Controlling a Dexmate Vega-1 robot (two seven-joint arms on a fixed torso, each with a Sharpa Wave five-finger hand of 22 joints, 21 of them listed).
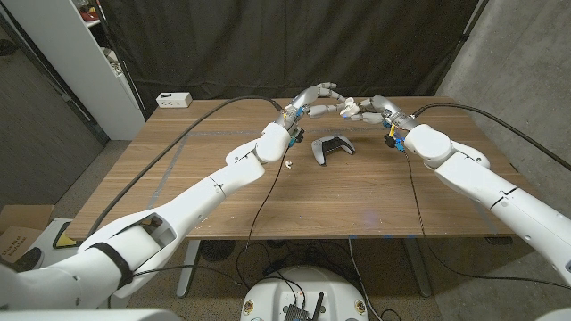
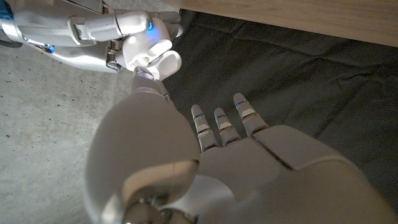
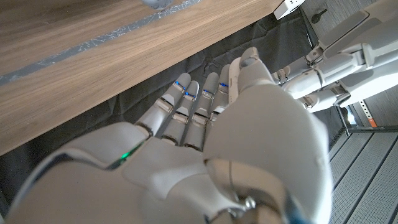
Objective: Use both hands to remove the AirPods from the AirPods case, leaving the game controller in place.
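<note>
Both hands are up over the far edge of the desk (image 1: 375, 209), fingertips meeting in mid-air. The right hand (image 1: 366, 108) pinches a small white rounded thing, the AirPods case (image 1: 352, 103), though it is too small to say whether its lid is up. The left hand (image 1: 317, 96) reaches in with fingers partly curled toward that case; whether it grips anything, I cannot tell. On the wood below them, near the far middle, lies the game controller (image 1: 332, 148), white with a black middle. Just beside it toward the left edge sits a tiny white piece (image 1: 287, 163), perhaps an AirPod. The near half of the desk is bare, smooth brown plank. A white box (image 1: 174, 100) sits at the far left corner.
</note>
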